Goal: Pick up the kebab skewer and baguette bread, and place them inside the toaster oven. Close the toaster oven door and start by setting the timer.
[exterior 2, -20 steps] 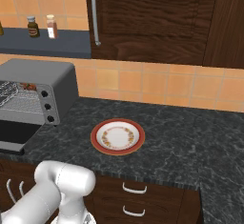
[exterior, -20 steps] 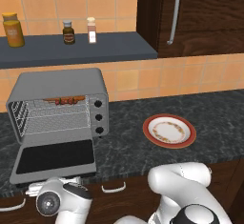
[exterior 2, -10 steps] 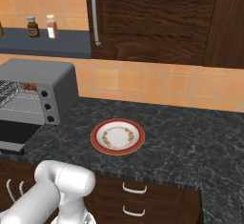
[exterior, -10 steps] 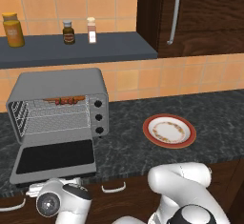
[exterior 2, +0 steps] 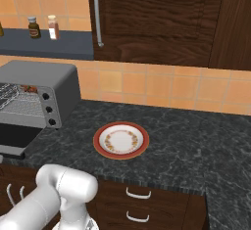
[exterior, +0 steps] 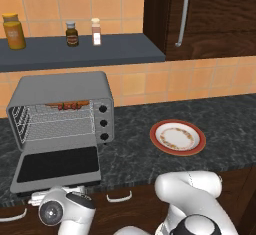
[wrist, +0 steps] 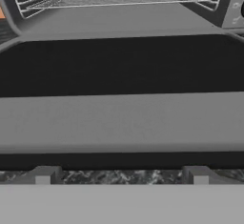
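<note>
While our gripper (wrist: 121, 182) hovers at the toaster oven door (exterior: 57, 166)'s front edge — jaws wide apart, empty — the door lies flat. Inside the toaster oven (exterior: 62, 106), the kebab skewer (exterior: 67, 105) runs side to side.

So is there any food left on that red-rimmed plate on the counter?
No, the plate shows just its patterned face in the left base view, while the kebab skewer already lies inside the toaster oven.

Grey toaster oven (exterior: 62, 91) on counter, door (exterior: 57, 166) down flat, skewer (exterior: 67, 105) inside.

Base views show toaster oven (exterior: 62, 114); hand view close at door (wrist: 122, 118).
</note>
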